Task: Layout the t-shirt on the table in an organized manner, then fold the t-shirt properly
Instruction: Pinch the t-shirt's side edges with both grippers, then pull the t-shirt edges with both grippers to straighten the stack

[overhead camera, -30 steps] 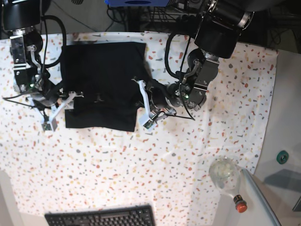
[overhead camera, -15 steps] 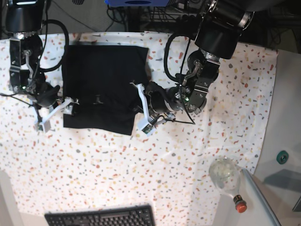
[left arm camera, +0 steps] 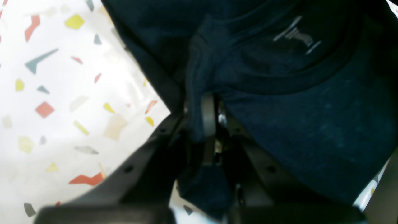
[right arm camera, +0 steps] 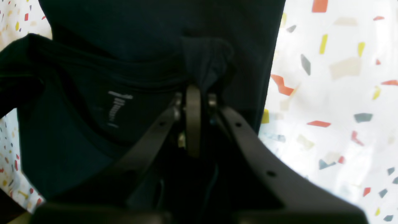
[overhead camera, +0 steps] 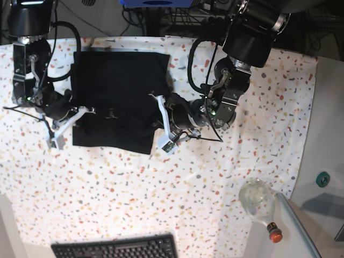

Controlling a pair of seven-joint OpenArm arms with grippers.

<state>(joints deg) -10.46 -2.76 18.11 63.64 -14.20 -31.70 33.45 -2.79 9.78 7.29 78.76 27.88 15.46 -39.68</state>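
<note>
The black t-shirt [overhead camera: 121,80] is now pinched by the right gripper [right arm camera: 202,90], just closed, and by the left gripper [left arm camera: 206,105]; a two-handed fold seems enabled.

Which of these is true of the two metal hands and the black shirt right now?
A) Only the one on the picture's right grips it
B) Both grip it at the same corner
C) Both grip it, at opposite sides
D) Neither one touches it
C: the left gripper and the right gripper each pinch a bunched bit of the shirt, at opposite sides.
</note>
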